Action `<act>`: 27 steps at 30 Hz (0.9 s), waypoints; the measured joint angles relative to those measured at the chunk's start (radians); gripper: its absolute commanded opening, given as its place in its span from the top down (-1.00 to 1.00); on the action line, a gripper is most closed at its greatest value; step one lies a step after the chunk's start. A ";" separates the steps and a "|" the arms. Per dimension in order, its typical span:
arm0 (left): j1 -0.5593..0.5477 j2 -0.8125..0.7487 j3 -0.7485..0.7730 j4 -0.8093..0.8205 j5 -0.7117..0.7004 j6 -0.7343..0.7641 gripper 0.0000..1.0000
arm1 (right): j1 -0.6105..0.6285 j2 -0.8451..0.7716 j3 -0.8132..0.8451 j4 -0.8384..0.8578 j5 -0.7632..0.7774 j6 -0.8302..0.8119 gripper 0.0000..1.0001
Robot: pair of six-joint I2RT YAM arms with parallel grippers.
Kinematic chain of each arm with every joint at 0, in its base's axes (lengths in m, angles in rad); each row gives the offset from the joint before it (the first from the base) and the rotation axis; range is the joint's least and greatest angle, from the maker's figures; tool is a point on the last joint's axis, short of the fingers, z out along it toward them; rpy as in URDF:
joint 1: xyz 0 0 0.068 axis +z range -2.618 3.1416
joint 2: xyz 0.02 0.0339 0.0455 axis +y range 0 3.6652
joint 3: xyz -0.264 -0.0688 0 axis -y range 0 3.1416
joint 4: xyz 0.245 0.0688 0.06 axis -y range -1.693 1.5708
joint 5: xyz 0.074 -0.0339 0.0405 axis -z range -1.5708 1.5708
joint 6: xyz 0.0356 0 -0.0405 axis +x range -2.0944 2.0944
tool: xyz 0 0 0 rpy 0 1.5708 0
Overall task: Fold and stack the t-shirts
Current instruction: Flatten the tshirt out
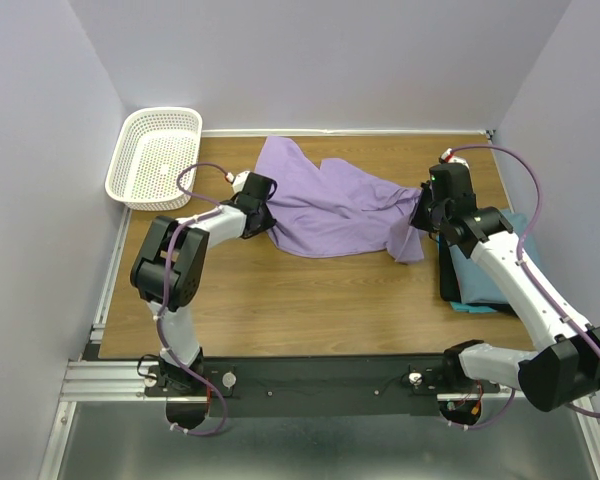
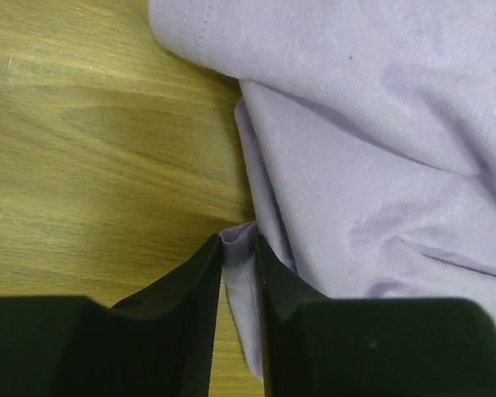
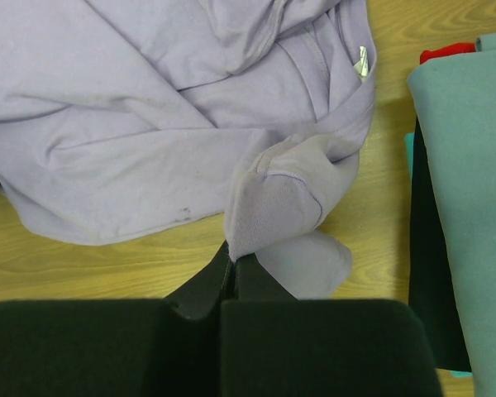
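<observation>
**Between two grippers, a lavender t-shirt held at both ends**

From above, we see the lavender t-shirt (image 1: 330, 210) lying rumpled on the table (image 1: 310, 300), strung between the two arms. The left gripper (image 1: 265, 222) is at one edge of it and the right gripper (image 1: 423, 215) at the opposite edge. The teal t-shirt (image 1: 467, 272) lies just outboard of the right gripper, partly under that arm, and looks flat and squared. A white basket (image 1: 160, 112) stands well beyond the left gripper, clear of the cloth.

At the left wrist, the left gripper (image 2: 238, 244) has its jaws drawn close on a narrow fold of hem that fills the gap between them. The rest of the lavender t-shirt (image 2: 380, 165) spreads ahead and to the right of the fingertips. Bare table (image 2: 91, 149) lies to their left.

At the right wrist, the right gripper (image 3: 231, 265) has its jaws pressed together, pinching a thin doubled edge that rises straight from the tips. The lavender t-shirt (image 3: 132, 149) bunches ahead and to the left. The teal t-shirt (image 3: 471, 165) lies off to the right on a black sheet (image 3: 426, 273).

We judge the cloth to be light, limp and apt to sag or slide. A stitched hem or seam gives the surest hold, and even tension from both ends should flatten it without tugging a corner loose.
</observation>
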 measured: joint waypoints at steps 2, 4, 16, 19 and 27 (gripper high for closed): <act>-0.001 0.004 0.006 -0.002 -0.003 0.005 0.58 | 0.000 0.000 0.000 0.000 0.000 0.000 0.99; -0.001 0.005 0.007 -0.008 -0.009 0.010 0.80 | 0.000 0.000 0.000 0.000 0.000 0.000 0.99; 0.078 -0.220 -0.074 -0.071 -0.023 0.050 1.00 | 0.000 -0.011 0.000 0.000 0.000 0.000 0.99; 0.141 -0.380 -0.132 -0.082 -0.023 0.058 1.00 | 0.000 -0.030 0.000 0.000 0.000 0.002 0.99; 0.214 -0.704 -0.212 -0.145 -0.022 0.094 1.00 | 0.000 -0.113 0.000 0.000 -0.005 0.043 0.99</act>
